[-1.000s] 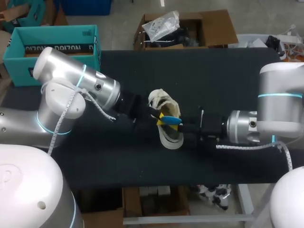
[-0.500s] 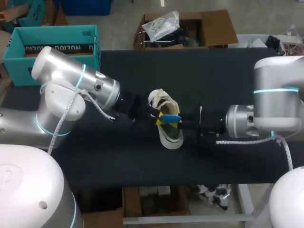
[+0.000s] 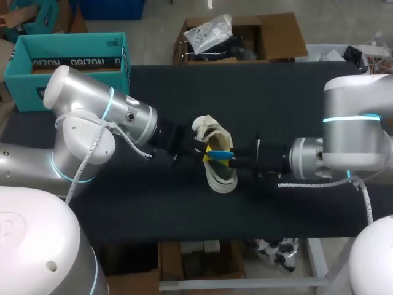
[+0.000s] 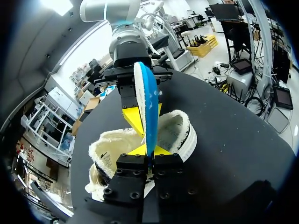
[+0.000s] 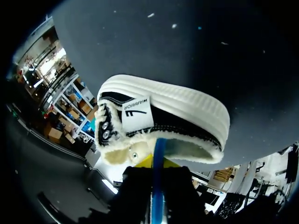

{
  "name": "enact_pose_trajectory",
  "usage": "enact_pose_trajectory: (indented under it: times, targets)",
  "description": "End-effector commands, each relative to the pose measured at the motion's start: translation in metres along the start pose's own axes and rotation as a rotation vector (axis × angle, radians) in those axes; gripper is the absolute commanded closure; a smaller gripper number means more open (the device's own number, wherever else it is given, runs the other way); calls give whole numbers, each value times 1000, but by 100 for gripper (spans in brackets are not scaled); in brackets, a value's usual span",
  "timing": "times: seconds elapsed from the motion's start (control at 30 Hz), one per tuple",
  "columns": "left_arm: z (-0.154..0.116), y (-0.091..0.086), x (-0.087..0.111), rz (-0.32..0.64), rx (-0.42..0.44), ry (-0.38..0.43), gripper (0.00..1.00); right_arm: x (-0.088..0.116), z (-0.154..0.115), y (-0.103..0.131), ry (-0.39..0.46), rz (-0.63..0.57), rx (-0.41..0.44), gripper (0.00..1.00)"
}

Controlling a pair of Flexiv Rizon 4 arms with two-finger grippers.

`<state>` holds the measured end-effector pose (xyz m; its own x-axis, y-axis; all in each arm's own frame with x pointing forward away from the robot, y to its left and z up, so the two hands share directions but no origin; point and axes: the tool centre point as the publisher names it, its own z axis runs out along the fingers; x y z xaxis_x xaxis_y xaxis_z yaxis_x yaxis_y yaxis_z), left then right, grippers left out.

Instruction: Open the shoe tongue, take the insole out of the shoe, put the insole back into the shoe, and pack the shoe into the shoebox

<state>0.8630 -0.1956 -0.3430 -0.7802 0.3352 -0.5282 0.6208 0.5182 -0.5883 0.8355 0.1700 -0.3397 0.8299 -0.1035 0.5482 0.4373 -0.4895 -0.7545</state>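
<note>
A white shoe with black sides (image 3: pixel 216 165) lies on the black table (image 3: pixel 282 98), its opening up. A blue insole (image 3: pixel 221 155) stands on edge over that opening, held at both ends. My left gripper (image 3: pixel 202 152) is shut on the end toward my left arm, my right gripper (image 3: pixel 236 161) on the other. In the left wrist view the insole (image 4: pixel 150 107) rises from my left gripper (image 4: pixel 147 161) to the right gripper's yellow fingers (image 4: pixel 135 119), with the shoe (image 4: pixel 175 135) beneath. In the right wrist view the insole (image 5: pixel 158 161) runs ahead into the shoe's fleecy opening (image 5: pixel 159 116). The teal shoebox (image 3: pixel 67 61) stands at the far left.
The black cloth stretches bare behind and in front of the shoe. Both arms lie low across the table's middle, meeting at the shoe.
My right arm has shifted a little toward the shoe and away from the front edge. The insole stays gripped at both ends, nearly in place.
</note>
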Motion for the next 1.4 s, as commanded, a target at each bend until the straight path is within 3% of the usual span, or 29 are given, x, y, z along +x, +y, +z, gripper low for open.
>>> enact_pose_trajectory:
  times: [0.03,0.07,0.1,0.13,0.17,0.27,0.47,0.63,0.73,0.8,0.87,0.93,0.97,1.0,1.4]
  targets:
    - [10,6,-3,-11,5,-13,100,5,8,6,-10,2,-1,100]
    - [9,6,-4,-18,14,-15,100,5,8,5,-12,0,-2,100]
    - [8,5,-4,-21,21,-13,91,7,8,4,-13,-3,-7,100]
    - [7,5,-4,-22,24,-13,66,7,8,2,-14,-7,-11,100]
    - [6,4,-4,-21,24,-12,56,7,7,0,-15,-12,-13,100]
    - [5,4,-3,-21,23,-8,53,7,5,-5,-15,-22,-20,100]
    - [3,3,-2,-28,10,-4,55,2,0,-10,-10,-44,-16,100]
    - [7,2,-2,-37,2,-2,82,-3,-2,-18,-8,-66,-18,100]
    - [9,-1,-1,-37,-6,-1,89,-5,-6,-22,-4,-81,-17,100]
    - [9,-4,0,-33,-13,2,87,-7,-8,-23,-2,-86,-17,100]
    - [9,-5,1,-27,-25,4,76,-8,-9,-23,-1,-90,-16,100]
    - [9,-6,2,-25,-38,-1,81,-10,-10,-22,0,-95,-15,100]
    - [9,-6,2,-21,-49,-10,95,-11,-10,-21,1,-96,-14,100]
    - [10,-6,3,-17,-58,-19,100,-12,-10,-20,1,-98,-13,100]
    - [19,-2,5,22,-200,-79,100,-16,-5,-3,-8,-76,8,100]
